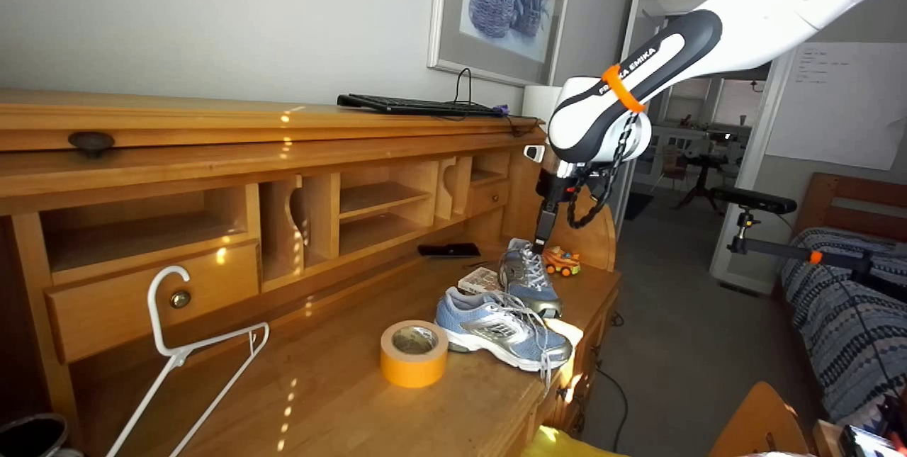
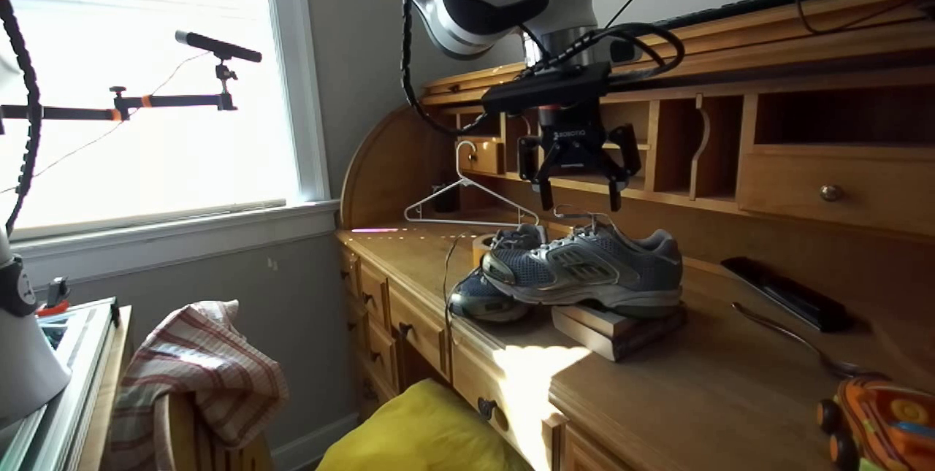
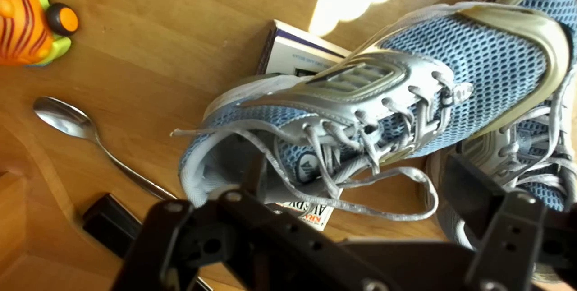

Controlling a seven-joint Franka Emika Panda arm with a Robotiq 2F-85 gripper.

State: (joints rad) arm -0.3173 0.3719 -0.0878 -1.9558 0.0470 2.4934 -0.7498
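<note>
- Checking in an exterior view, we find the upper shoe directly beneath the gripper, with the other shoe just nearer the camera. We judge the step in hand to be positioning above the upper shoe. Its toe points toward the camera and slightly right; its long axis recedes to the heel.
- In an exterior view, we note the fingers standing apart, clamped on nothing, just above the upper shoe. The heel sits over the books on the desk, and the toe overlaps the other shoe. The toe faces the window side; the long axis runs roughly level. In our judgement, the next move calls for squaring the spread fingers to the shoe before any descent.
- In the wrist view, we read the long axis as diagonal: heel lower left, toe upper right. The finger line runs more along the shoe than across it, so we judge that a cross-grip calls for wrist rotation. A loose lace shows between the fingers and could snag.
</note>
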